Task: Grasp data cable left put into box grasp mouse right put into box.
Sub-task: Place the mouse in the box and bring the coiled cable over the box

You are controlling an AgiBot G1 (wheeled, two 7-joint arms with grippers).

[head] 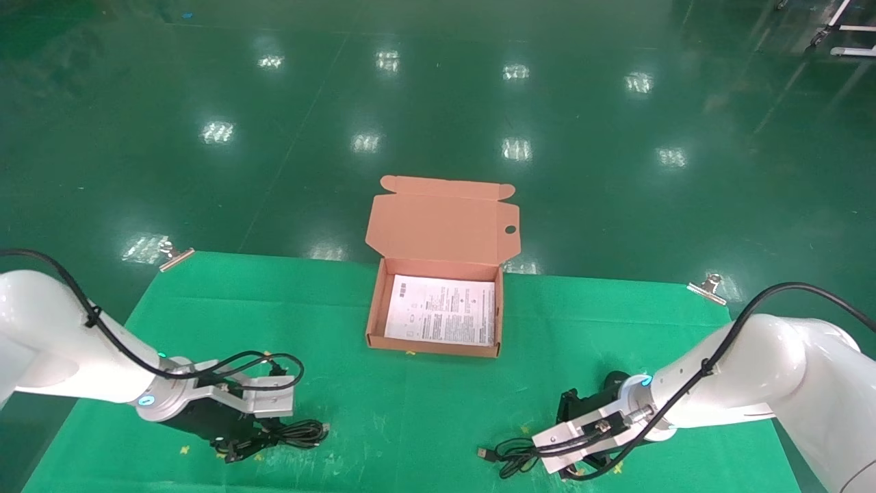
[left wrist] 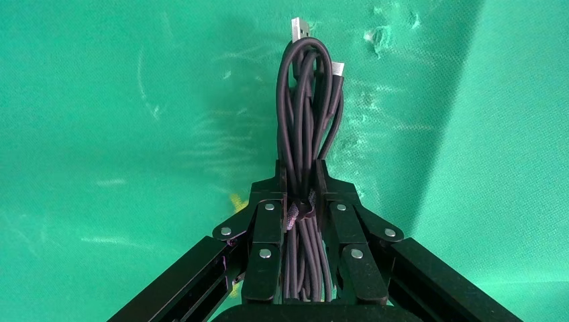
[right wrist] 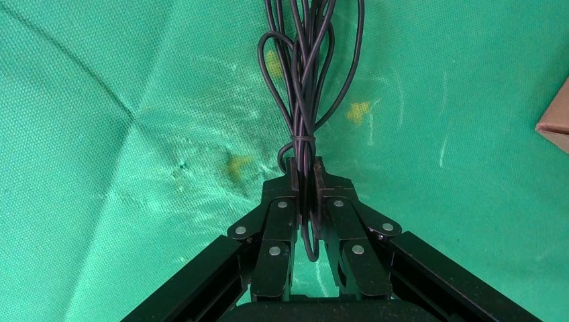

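Observation:
The data cable (left wrist: 305, 100), a black looped bundle with a silver USB plug (left wrist: 300, 28), lies lengthwise between the fingers of my left gripper (left wrist: 300, 171), which is shut on it. In the head view this gripper (head: 256, 439) is low over the green cloth at front left, and the cable (head: 298, 433) sticks out to its right. My right gripper (right wrist: 303, 168) is shut on a thin black tied cord bundle (right wrist: 305, 87) at front right (head: 510, 457). The mouse itself is hidden. The salmon-orange box (head: 434, 345) stands open at the middle.
A printed sheet (head: 441, 318) lies in the box, and its lid (head: 445, 222) stands up behind. A box corner (right wrist: 557, 124) shows in the right wrist view. Metal clips (head: 176, 255) (head: 708, 286) hold the green cloth's (head: 383, 397) far corners. Beyond it is glossy green floor.

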